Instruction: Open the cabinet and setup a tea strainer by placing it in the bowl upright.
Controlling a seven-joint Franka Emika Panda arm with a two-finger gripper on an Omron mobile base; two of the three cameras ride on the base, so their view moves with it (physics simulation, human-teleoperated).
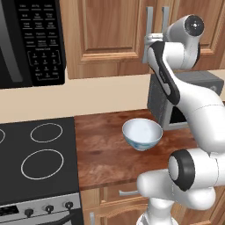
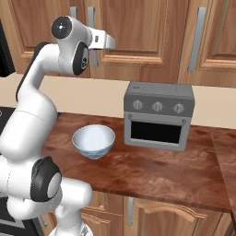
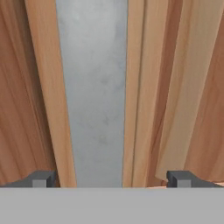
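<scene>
The cabinet (image 1: 110, 35) of light-brown wood hangs above the counter with both doors closed. My gripper (image 3: 111, 179) is pressed up close to the door, open, with one long grey bar handle (image 3: 92, 87) running between its two fingertips (image 3: 43, 178). The jaws stand wide on either side of the bar without touching it. From the right base view the hand (image 2: 108, 42) reaches the handles at the doors' meeting edge. The white bowl (image 1: 142, 133) with a pale bluish inside stands upright and empty on the wooden counter, below the hand. The tea strainer is hidden.
A grey toaster oven (image 2: 159, 115) stands on the counter just right of the bowl (image 2: 93, 140). The black microwave (image 1: 30, 39) hangs at the left above a black stovetop (image 1: 35, 158). A further cabinet door with a grey handle (image 2: 199, 32) lies to the right.
</scene>
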